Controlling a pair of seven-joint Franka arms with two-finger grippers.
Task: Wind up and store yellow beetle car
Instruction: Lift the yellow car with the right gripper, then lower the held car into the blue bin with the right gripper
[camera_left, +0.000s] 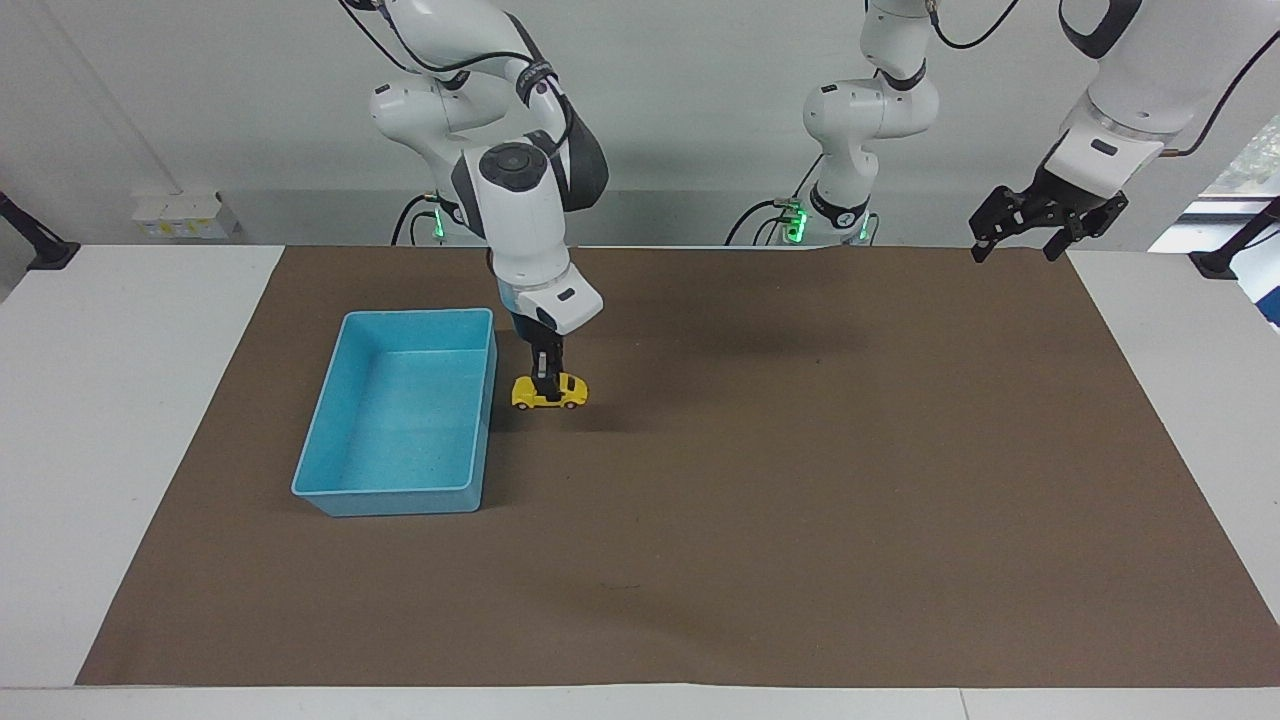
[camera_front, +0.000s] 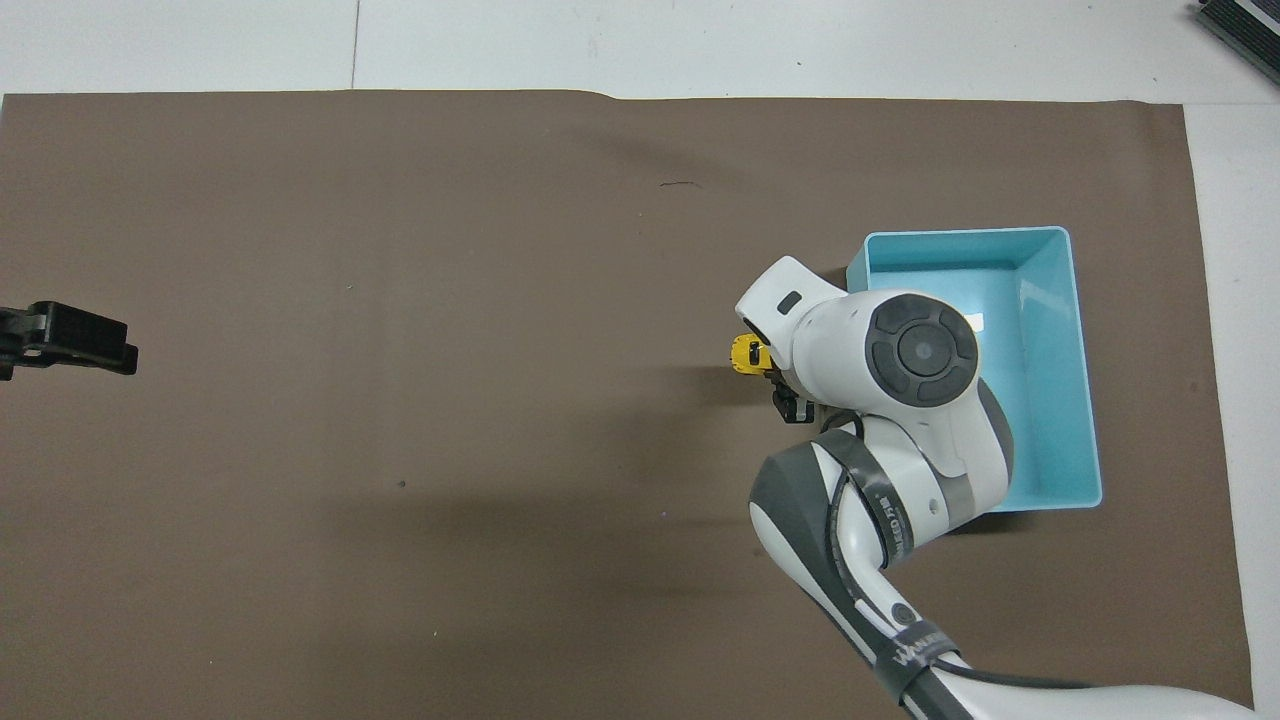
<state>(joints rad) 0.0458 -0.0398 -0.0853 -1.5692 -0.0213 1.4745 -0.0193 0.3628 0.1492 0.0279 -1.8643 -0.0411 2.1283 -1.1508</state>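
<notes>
The brown mat (camera_left: 760, 480) carries the blue bin (camera_left: 330, 440), empty, with the yellow beetle car (camera_left: 549, 392) just beside it, pinched by the right gripper (camera_left: 544, 380). The left gripper (camera_left: 1045, 222) waits open. Lifting looks underway (wheels off the mat); next comes carrying it over the bin.
</notes>
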